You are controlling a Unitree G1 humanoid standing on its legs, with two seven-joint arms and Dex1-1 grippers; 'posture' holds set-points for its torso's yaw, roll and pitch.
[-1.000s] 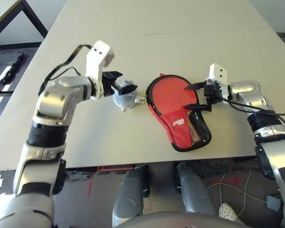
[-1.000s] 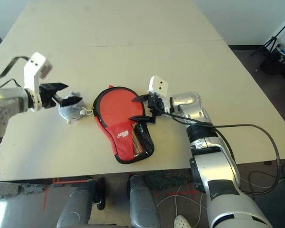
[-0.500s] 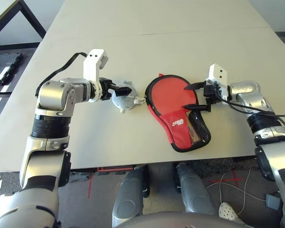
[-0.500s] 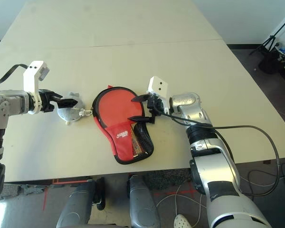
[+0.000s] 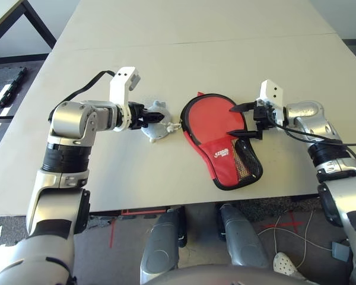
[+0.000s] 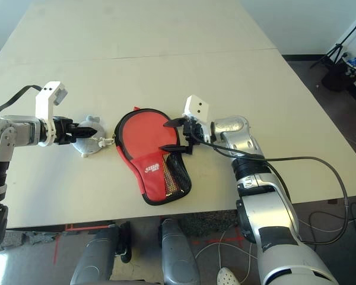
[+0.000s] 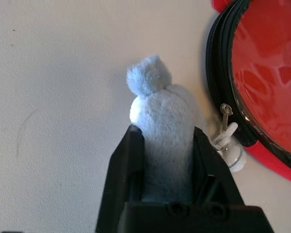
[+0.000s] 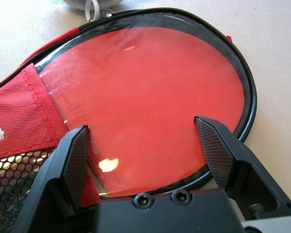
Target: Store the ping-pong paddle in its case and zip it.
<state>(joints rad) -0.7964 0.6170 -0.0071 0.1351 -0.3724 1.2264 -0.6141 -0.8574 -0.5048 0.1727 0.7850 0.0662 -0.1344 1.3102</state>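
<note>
With the paddle [image 8: 145,97] lying in the open case [image 5: 221,155] mid-table, the left gripper [image 7: 167,160] pinches the light-blue plush toy [image 7: 160,131] tied to the zipper, so tugging could drag the case from the wide-open right gripper [image 5: 244,122].

Your right gripper [image 8: 143,145] had its two black fingers [image 8: 75,155] spread wide, hovering over the ping-pong paddle [image 8: 145,97]. The paddle's glossy red face lay inside the opened case [image 8: 19,124], ringed by the case's black zipper edging. Beside one finger you had the case's red fabric flap with part of a white logo, and the mesh pocket [image 8: 9,184] under it. The case rested on the pale table [image 8: 271,58].
</note>
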